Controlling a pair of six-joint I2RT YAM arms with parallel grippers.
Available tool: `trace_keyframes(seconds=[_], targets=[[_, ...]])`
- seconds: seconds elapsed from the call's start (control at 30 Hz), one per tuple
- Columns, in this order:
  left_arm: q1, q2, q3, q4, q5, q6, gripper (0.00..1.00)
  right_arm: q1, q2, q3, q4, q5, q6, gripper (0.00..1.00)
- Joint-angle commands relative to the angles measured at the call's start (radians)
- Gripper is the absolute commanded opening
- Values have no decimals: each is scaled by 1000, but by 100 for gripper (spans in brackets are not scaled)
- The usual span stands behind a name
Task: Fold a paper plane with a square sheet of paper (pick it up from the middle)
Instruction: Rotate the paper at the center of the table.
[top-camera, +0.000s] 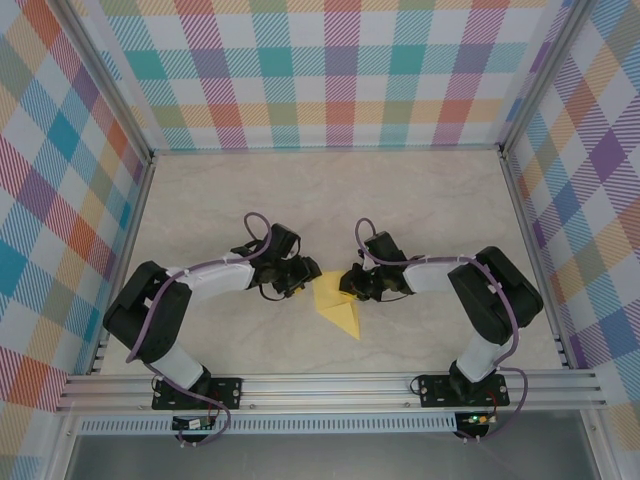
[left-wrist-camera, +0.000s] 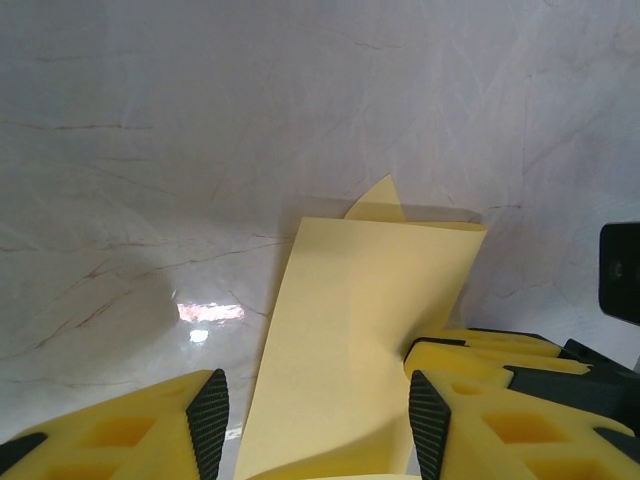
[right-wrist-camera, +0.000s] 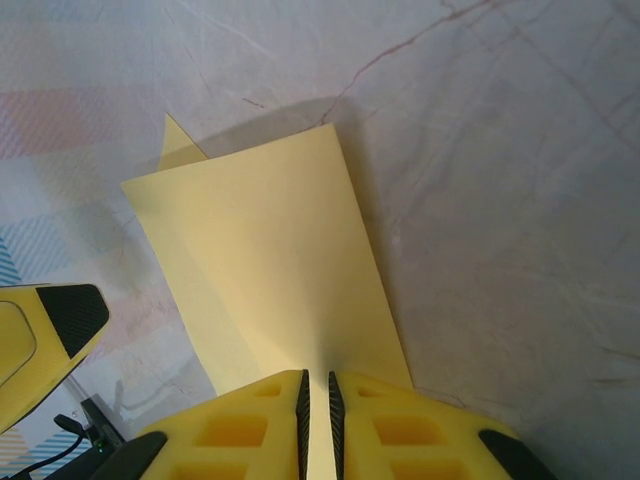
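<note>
While my right gripper (right-wrist-camera: 317, 395) is slightly open over the paper (right-wrist-camera: 270, 250), my left gripper (left-wrist-camera: 318, 408) straddles it spread, probably to fold.

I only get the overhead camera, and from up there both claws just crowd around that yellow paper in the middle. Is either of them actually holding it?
Observer: No. The right wrist camera shows the right claw slightly open over the yellow paper.
Operator: And the left one?
Observer: Its wrist camera shows the left claw open, with one finger on each side of the sheet, not squeezing it.
Operator: Is the paper just one flat sheet?
Observer: No, it is folded. A small pointed tip peeks out behind its far edge.
</note>
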Motion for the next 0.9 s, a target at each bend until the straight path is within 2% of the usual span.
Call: trace_keyframes(seconds=[0.0,0.17,0.3,0.43,0.63,0.87], targets=[[10,5,29,-9,16,18,53,-7,11,-18,-92,32,1,19],[8,-16,7,-17,7,14,53,-8,-132,43,-205,39,-111,27],[8,-41,1,-41,-17,25,53,-7,-280,92,-350,110,-216,36],[7,-61,-4,-49,-27,30,53,21,-378,92,-430,80,-316,36],[4,-67,-1,-44,-18,37,54,121,-361,20,-379,-4,-251,29],[-6,-46,4,-37,-4,41,54,129,-319,-57,-273,1,-185,27]])
